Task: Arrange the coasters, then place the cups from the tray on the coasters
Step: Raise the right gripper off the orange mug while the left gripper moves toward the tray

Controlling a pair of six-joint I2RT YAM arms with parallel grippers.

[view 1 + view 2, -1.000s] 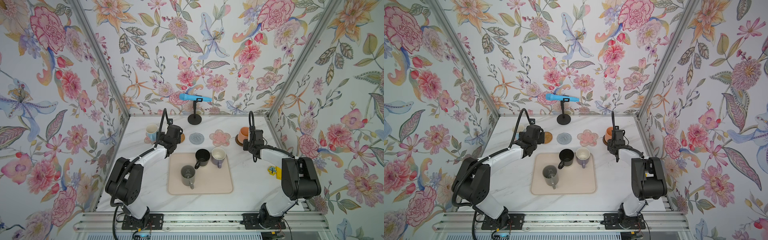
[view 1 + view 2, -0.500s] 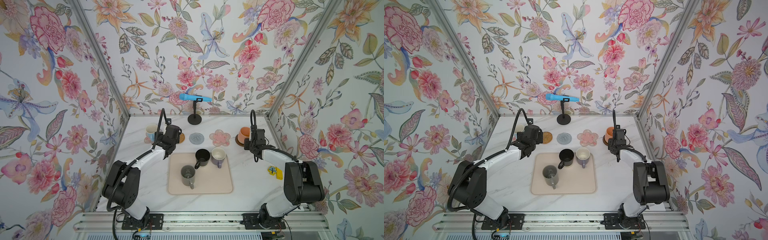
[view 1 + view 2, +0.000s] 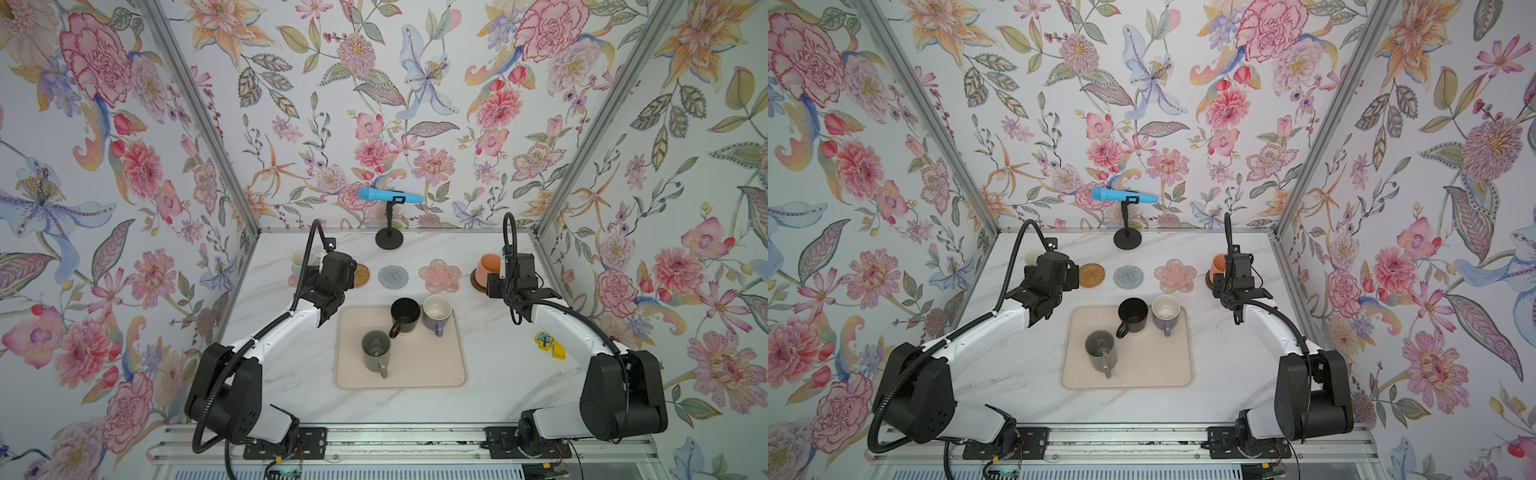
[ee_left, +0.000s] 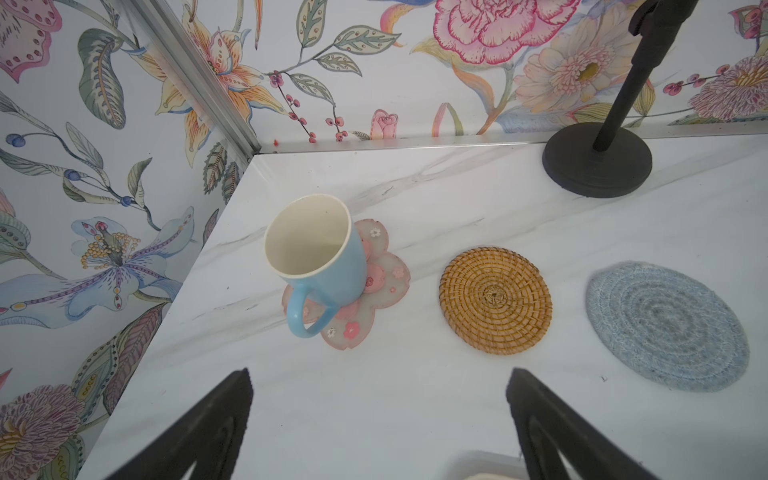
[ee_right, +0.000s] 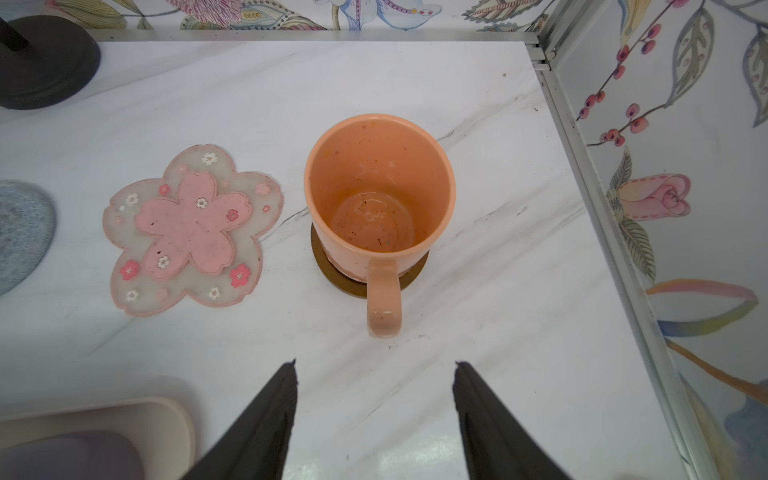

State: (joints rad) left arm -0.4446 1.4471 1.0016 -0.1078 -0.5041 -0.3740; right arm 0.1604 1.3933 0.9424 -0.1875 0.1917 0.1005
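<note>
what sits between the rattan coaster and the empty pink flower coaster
The grey-blue crocheted coaster, with no cup on it, shows between them in both top views.

The white marbled tabletop (image 3: 511,374) bears a beige-pink tray (image 3: 424,365) between and behind the two tools. Ahead of the left tool (image 4: 378,374) lie a pink flower coaster (image 4: 386,282), a rattan coaster (image 4: 495,300) and a grey-blue coaster (image 4: 667,326). Ahead of the right tool (image 5: 374,363) lie a second pink flower coaster (image 5: 191,228) and a dark brown disc (image 5: 332,268). A black stand base (image 3: 389,240) sits farther off, and a small yellow object (image 3: 550,344) lies behind the right tool.
</note>
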